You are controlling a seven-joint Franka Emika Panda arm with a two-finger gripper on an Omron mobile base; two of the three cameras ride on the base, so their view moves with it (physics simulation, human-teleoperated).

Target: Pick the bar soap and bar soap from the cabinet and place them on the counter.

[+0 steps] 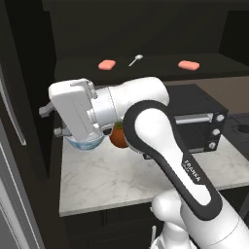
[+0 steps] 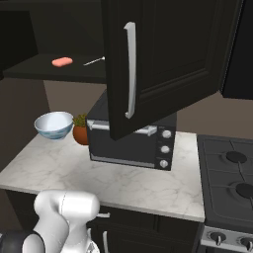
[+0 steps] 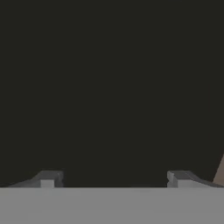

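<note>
Both soaps [image 1: 107, 64] [image 1: 188, 64] are seen lying on the open cabinet's shelf [image 1: 160, 65], a spoon [image 1: 135, 59] between them. The gripper [image 3: 114, 178], spread wide and empty, faces a dark surface. The counter [image 1: 116, 180] below awaits them.

Two salmon-pink bar soaps lie flat on cabinet [image 1: 146, 29] shelf: left bar soap [image 1: 106, 64], right bar soap [image 1: 188, 64], well apart.
</note>
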